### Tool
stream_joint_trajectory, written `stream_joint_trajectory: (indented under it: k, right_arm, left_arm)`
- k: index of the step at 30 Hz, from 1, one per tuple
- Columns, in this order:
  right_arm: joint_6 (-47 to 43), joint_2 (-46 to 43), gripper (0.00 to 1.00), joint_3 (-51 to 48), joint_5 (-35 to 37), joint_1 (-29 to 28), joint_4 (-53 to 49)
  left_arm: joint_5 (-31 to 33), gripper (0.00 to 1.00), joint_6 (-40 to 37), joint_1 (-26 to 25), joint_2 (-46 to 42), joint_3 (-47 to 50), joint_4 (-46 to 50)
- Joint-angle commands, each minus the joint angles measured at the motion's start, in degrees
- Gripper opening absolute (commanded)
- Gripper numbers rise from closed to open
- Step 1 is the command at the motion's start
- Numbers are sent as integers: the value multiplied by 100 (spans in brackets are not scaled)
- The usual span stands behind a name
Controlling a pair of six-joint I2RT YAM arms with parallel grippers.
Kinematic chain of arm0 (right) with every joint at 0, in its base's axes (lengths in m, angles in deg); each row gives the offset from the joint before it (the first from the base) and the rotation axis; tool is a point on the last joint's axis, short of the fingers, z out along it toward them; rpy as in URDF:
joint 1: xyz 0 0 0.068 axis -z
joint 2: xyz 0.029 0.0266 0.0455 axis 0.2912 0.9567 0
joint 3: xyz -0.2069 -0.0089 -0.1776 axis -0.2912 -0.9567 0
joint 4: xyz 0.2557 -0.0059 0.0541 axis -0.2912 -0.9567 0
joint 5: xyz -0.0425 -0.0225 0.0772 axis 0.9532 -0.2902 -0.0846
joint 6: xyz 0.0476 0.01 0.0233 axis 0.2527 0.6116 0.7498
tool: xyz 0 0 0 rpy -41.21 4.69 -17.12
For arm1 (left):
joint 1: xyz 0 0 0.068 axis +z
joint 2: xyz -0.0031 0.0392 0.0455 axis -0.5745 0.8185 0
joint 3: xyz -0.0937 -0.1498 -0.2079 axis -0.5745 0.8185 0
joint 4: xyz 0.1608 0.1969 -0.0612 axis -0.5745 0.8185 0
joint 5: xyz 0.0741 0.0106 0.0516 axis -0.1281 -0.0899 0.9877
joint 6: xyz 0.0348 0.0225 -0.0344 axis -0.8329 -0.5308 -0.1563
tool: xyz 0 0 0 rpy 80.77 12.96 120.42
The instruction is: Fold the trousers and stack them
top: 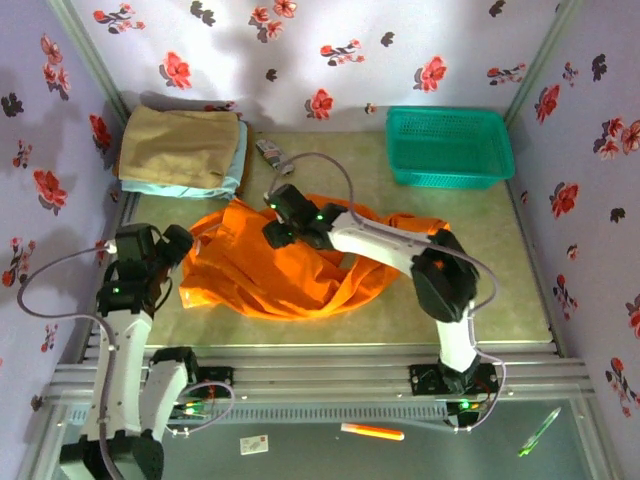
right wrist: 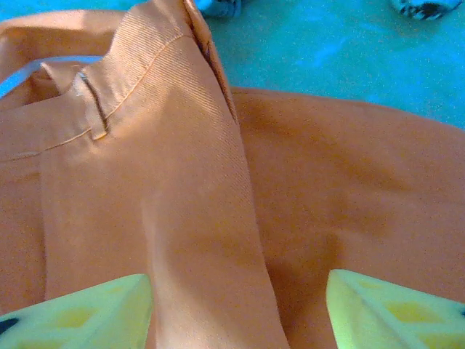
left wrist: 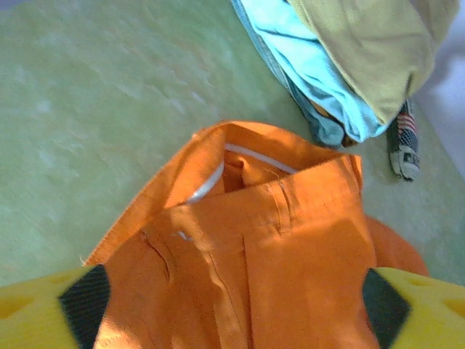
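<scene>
Trousers [top: 270, 275] lie crumpled on the surface [top: 500, 270] in the overhead view; the left wrist view reveals their open waistband [left wrist: 305, 189] beyond the spread left hand [left wrist: 232, 291], while the right hand [right wrist: 240, 291], also spread, straddles a fold [right wrist: 211, 218]

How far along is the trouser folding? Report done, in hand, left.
Done: nothing folded; the bright orange cloth trousers lie crumpled mid-table. In hand: the open left gripper and right gripper hover over the waistband. Left: fold, then stack, probably on the tan folded garment.
</scene>
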Motion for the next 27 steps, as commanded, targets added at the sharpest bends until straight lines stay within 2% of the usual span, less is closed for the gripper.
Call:
stream_joint_trajectory:
  k: [1,4,9,13,19,22,26,27]
  right_arm:
    - [-84,125,64,181,-62,101,-389]
    - [294,-198,64,-295,-13,402,-270]
    - [1069,-1357,66,-1721,-57,1126,-92]
    - [1335,-2466,67,-2807,-163,1730,-106]
    - [1824,-3912,73,-3644,71,2897,-566]
    - [2085,-4381,75,-3827,18,3418,-521]
    - [2207,-4400,76,-3740,-157,3716,-701]
    - [2266,-4357,76,-3768,-254,3785,-695]
  left_arm:
    - [-406,65,-230,-40,961,-225,-615]
    - [-278,61,-331,-451,2160,-610,-954]
    - [-169,60,-440,-1056,3990,-1439,-1292]
    - [-112,60,-386,-1216,4741,-1763,-1492]
    - [-121,56,-272,-1377,5364,-1822,-1715]
    - [-108,41,-219,-1403,5493,-1627,-1968]
    - [36,2,-337,-1392,5697,-1604,-2003]
    - [37,0,-361,-1383,5651,-1591,-1980]
